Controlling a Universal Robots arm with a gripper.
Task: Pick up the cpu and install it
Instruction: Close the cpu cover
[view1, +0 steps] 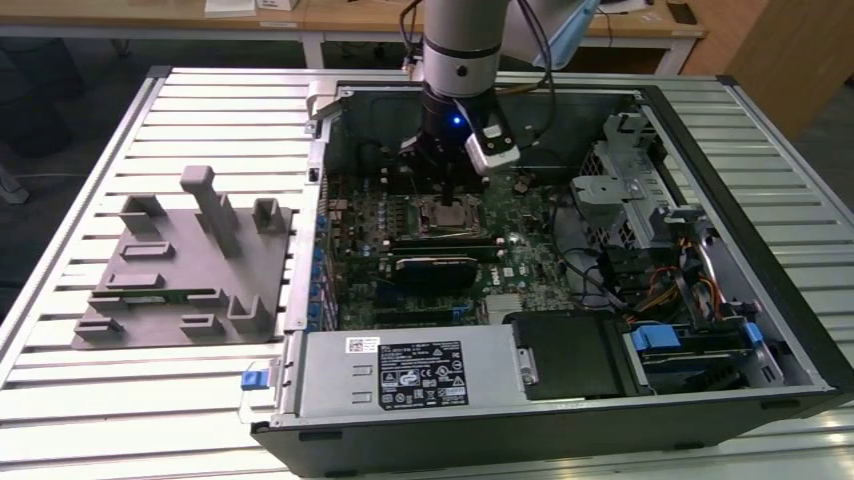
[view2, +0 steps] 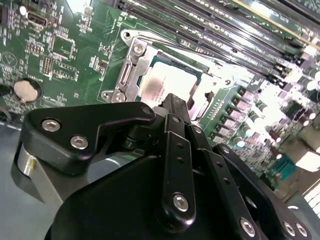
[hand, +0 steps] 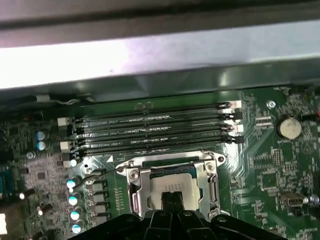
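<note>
Nearest: fingers (hand: 168, 200) together, tips on or just above the cpu (hand: 172, 182), which lies flat in the socket (hand: 132, 187). Risk: pressing on a misaligned cpu would bend socket pins. Farther, in the exterior view, tray (view1: 147, 300) at 9 o'clock of the case (view1: 561, 440).

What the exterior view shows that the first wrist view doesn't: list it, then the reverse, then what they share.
Exterior view: the grey tray beside the open computer case, and the power supply. First wrist view: the memory slots and a coin battery. Both: the cpu lying in its socket frame, with the gripper directly over it, fingers together.
</note>
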